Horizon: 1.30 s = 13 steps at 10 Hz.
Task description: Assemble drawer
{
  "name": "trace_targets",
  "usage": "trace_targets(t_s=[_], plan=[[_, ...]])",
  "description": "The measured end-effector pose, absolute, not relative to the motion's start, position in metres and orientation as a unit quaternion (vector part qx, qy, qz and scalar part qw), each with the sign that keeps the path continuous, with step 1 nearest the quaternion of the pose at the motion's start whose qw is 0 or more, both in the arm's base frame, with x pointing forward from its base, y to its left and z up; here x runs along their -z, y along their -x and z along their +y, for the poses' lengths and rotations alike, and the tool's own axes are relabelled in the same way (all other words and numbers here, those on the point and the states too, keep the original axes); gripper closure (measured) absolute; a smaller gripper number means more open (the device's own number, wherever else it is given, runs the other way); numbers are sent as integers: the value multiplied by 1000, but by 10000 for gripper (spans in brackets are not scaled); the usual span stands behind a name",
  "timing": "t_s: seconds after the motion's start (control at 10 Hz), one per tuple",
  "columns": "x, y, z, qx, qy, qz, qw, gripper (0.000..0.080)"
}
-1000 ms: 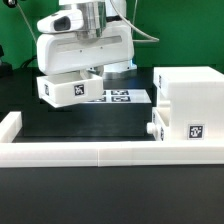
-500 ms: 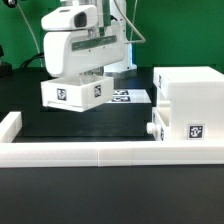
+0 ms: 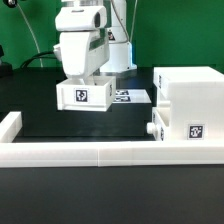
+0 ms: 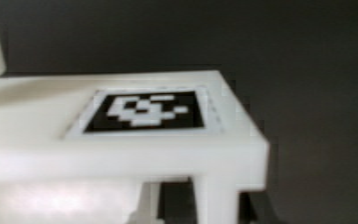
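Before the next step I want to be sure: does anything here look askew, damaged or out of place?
Nothing stands out. The hand holds one tray level in the exterior view, apart from the housing. No damage shows.

Wall: green backdrop [image 3: 15, 40], behind the jaws.
Counter: black, matte [image 3: 40, 125], spread below the jaws.
Rail: long low white border rail [image 3: 80, 152], on the counter, camera-side of the jaws.
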<state>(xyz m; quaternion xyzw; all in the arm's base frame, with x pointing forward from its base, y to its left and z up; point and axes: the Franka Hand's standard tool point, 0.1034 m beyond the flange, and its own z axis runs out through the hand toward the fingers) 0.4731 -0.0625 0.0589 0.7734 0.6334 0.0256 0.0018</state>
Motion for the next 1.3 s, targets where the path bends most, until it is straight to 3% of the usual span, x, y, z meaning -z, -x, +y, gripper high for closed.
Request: trace_targets(t_s=[0.1,0.6,1.3], plan=[[-61,-480,-59,-21,-742,670,11,758],[-63,-518,-24,-5,-729,685,1,758],[-59,-519,-17,11,-725,689,-16,758]])
